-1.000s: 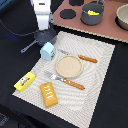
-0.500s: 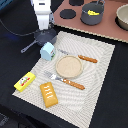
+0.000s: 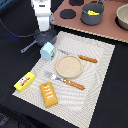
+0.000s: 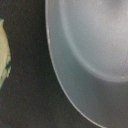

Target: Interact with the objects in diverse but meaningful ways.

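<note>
My gripper (image 3: pixel 44 30) hangs low over the grey saucepan (image 3: pixel 50 36) at the mat's far corner, on the exterior view's left. The pan's long handle (image 3: pixel 29 47) points away from the mat. The right part of the wrist view is filled by the saucepan's grey rounded surface (image 4: pixel 90 55), very close, and my fingers do not show there. The small light blue carton (image 3: pixel 48 51) stands right beside the pan. The yellow red-labelled box (image 3: pixel 24 81) and the orange-brown bread block (image 3: pixel 48 94) lie at the mat's near side. A yellow piece (image 3: pixel 93 10), likely the cheese, sits in a grey pot (image 3: pixel 92 16).
The round tan plate (image 3: pixel 68 66) lies mid-mat between the knife (image 3: pixel 82 58) and the fork (image 3: pixel 64 81). A bowl (image 3: pixel 122 17) stands on the brown board (image 3: pixel 70 20) at the back. A pale yellowish edge (image 4: pixel 4 55) shows in the wrist view.
</note>
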